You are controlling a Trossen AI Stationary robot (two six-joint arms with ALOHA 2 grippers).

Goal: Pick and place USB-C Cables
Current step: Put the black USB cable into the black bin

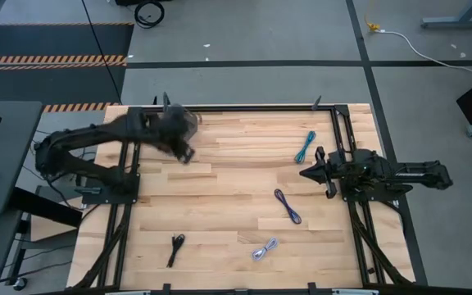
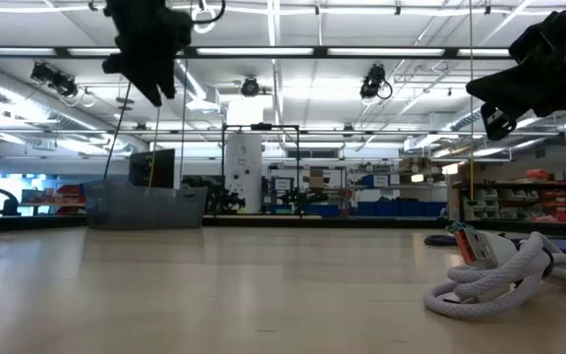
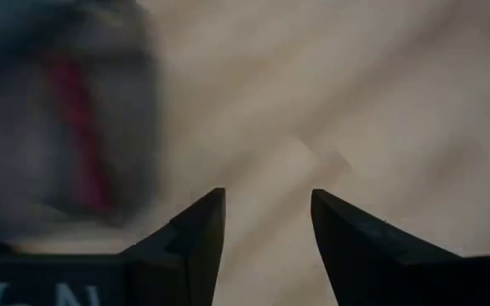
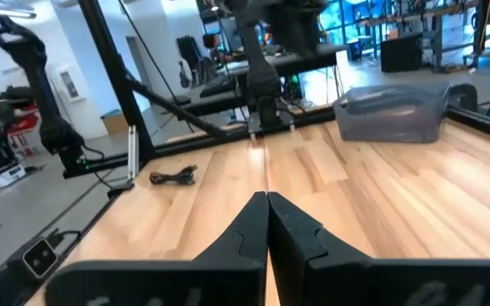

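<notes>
My left end effector (image 1: 188,153) spread, apparently empty, above tabletop (image 1: 220,197); right end effector (image 1: 306,173) pressed together, parked beside teal cable (image 1: 305,147).

Grey bin (image 4: 394,115) (translucent) on wooden table (image 1: 228,180)

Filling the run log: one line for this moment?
left gripper open over table beside bin | right gripper shut, parked | four cables on table

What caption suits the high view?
Left gripper moves above the table's far-left corner; teal cable, purple cable lie near the waiting right gripper.
</notes>
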